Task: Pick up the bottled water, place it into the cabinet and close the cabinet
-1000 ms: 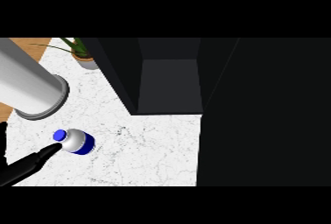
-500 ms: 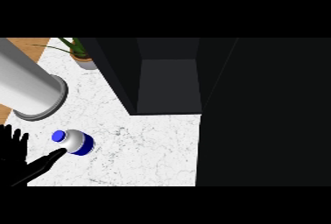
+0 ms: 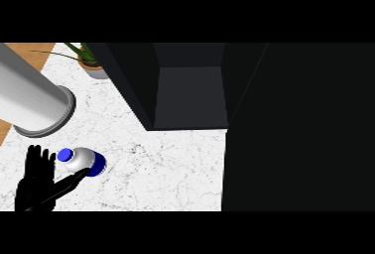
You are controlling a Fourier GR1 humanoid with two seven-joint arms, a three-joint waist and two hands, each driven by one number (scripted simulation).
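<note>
One hand in view: left hand (image 3: pixel 38 186), lower left, fingers straight and spread from the thumb (clasping nothing). It sits farther right than 0.5 s ago, fingers now beside the bottled water (image 3: pixel 84 161), thumb tip at its lower edge. The bottled water is unmoved on the white counter (image 3: pixel 168 168). The cabinet (image 3: pixel 190 94) stands open to the right.

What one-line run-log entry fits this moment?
stage: pre-grasp | left hand: open beside bottled water | cabinet: open | right hand: unseen
</note>
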